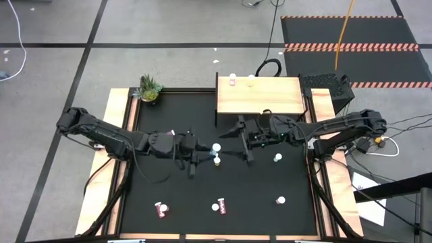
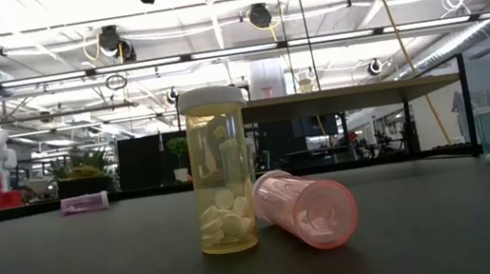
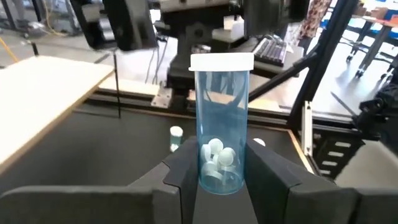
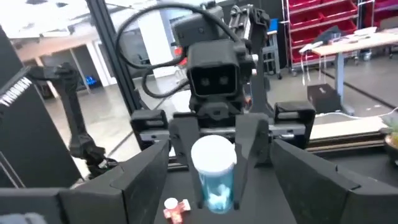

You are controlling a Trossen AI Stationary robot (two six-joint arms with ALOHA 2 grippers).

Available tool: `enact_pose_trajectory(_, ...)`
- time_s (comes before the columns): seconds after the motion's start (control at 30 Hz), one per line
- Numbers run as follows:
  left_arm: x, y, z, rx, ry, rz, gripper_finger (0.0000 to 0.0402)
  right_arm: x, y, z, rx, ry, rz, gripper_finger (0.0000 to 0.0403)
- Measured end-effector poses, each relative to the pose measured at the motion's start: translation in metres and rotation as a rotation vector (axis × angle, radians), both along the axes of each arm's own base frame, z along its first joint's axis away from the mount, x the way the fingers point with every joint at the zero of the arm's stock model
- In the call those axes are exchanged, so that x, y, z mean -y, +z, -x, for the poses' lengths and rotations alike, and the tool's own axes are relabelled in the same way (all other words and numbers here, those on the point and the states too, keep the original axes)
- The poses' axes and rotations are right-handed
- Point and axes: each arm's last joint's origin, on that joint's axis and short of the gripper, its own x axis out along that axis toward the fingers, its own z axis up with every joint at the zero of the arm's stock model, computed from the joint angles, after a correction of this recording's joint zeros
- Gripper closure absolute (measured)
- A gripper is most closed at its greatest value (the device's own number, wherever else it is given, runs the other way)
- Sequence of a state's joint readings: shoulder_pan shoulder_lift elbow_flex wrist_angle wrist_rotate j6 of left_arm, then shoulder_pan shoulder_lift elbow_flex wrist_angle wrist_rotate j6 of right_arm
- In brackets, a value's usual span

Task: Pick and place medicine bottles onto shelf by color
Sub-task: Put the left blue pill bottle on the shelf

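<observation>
A teal-blue medicine bottle (image 3: 221, 124) with a white cap stands upright in my left gripper (image 3: 221, 183), which is shut on it above the middle of the black table (image 1: 169, 182). My right gripper (image 1: 237, 143) faces it from the table's right, open. Its fingers (image 4: 146, 180) stand wide on either side of the bottle (image 4: 214, 168), short of it and touching nothing. The light-wood shelf (image 1: 263, 101) at the far edge carries a pink bottle (image 1: 233, 82) and a yellow bottle (image 1: 251, 80), both standing near its far edge. My left gripper pinches the teal bottle's lower body (image 3: 219, 177) between its two fingers (image 3: 181, 180). The fingers come in level from the table's left. The bottle stands upright, cap (image 3: 221, 62) on top, lifted clear of the table.
More bottles are on the table: a teal one (image 1: 277, 158) to the right of centre, one (image 1: 280, 200) near the front right, a pink one (image 1: 160, 209) and a pair (image 1: 220, 206) near the front. A potted plant (image 1: 149, 89) sits at the far left corner.
</observation>
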State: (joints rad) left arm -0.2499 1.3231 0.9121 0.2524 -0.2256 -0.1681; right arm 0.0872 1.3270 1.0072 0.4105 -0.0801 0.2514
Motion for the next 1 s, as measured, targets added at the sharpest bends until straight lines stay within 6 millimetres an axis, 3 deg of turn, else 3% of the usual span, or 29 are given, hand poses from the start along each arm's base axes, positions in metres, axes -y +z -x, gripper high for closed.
enact_pose_trajectory(0.2,-0.005,0.005,-0.002,0.016,-0.003,-0.024,0.0285,-0.001,0.011,-0.003,0.040,0.026,0.049,0.0139)
enact_pose_trajectory(0.7,-0.007,0.007,-0.003,0.046,-0.003,-0.066,0.0284,0.002,0.009,-0.017,-0.004,0.039,0.103,0.0146)
enact_pose_trajectory(1.0,-0.007,0.007,-0.003,0.041,0.000,-0.066,0.0284,0.005,0.008,-0.018,-0.007,0.030,0.122,0.0208)
